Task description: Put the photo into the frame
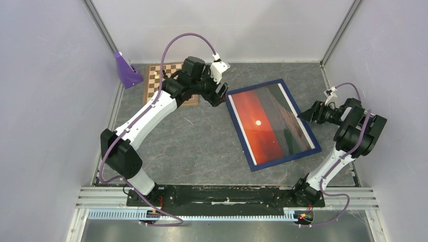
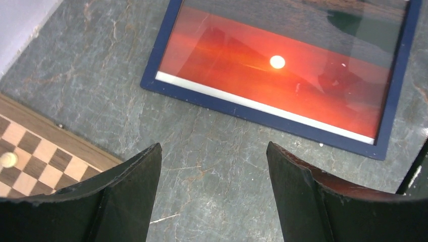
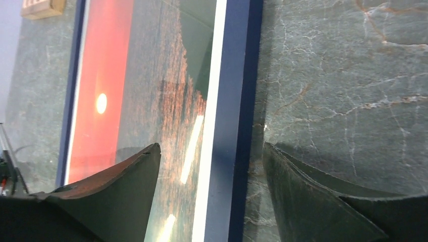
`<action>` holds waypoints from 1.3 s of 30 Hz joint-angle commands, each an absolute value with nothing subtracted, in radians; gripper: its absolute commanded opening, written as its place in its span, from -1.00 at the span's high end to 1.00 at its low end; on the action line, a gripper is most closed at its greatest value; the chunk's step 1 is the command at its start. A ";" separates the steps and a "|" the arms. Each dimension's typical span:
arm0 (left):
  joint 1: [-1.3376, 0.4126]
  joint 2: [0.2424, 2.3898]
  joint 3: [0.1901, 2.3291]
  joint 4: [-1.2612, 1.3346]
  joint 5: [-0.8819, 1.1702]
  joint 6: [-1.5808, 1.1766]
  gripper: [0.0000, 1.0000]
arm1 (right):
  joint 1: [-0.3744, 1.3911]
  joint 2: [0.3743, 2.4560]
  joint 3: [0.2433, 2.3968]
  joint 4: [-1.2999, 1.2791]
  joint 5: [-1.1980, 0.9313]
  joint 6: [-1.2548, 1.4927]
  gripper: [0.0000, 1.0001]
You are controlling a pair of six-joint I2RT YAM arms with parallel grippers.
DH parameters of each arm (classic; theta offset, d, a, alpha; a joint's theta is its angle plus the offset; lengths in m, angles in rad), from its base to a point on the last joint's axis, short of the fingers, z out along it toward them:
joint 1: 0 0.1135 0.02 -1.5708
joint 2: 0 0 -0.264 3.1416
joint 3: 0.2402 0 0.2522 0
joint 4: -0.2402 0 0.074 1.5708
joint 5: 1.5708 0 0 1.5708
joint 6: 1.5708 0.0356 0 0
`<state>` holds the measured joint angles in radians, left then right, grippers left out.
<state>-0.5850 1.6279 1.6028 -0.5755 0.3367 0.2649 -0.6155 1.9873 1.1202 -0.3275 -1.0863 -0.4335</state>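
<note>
Red-orange sunset photo [image 1: 262, 123] flat inside thin dark-blue rectangular frame [image 3: 239, 75]. Left gripper [image 2: 214, 148] wide open at ten o'clock corner; right gripper [image 3: 212, 148] spread wide over three o'clock edge.

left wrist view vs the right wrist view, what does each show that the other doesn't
Only the left wrist view: the chessboard, chequered, with a pale piece on it, a corner of the frame, and the left claw, open over bare table. Only the right wrist view: the right claw, open, with the frame's long blue side running between its fingers, and a scrap of pale wood at top left, unidentifiable. Both: the photo inside the frame, its white sun, the grey marbled table.
</note>
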 commanded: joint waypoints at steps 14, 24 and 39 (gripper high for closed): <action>-0.666 1.885 1.411 -0.355 0.095 -0.252 -0.67 | -0.624 1.738 0.959 -0.527 -0.787 -0.843 -0.61; -0.685 2.084 1.496 -0.366 0.192 -0.407 -0.68 | -0.613 1.593 0.868 -0.712 -0.749 -1.063 -0.61; -0.690 2.216 1.722 -0.433 0.182 -0.302 -0.68 | -0.440 1.426 0.776 -0.907 -0.819 -1.218 -0.63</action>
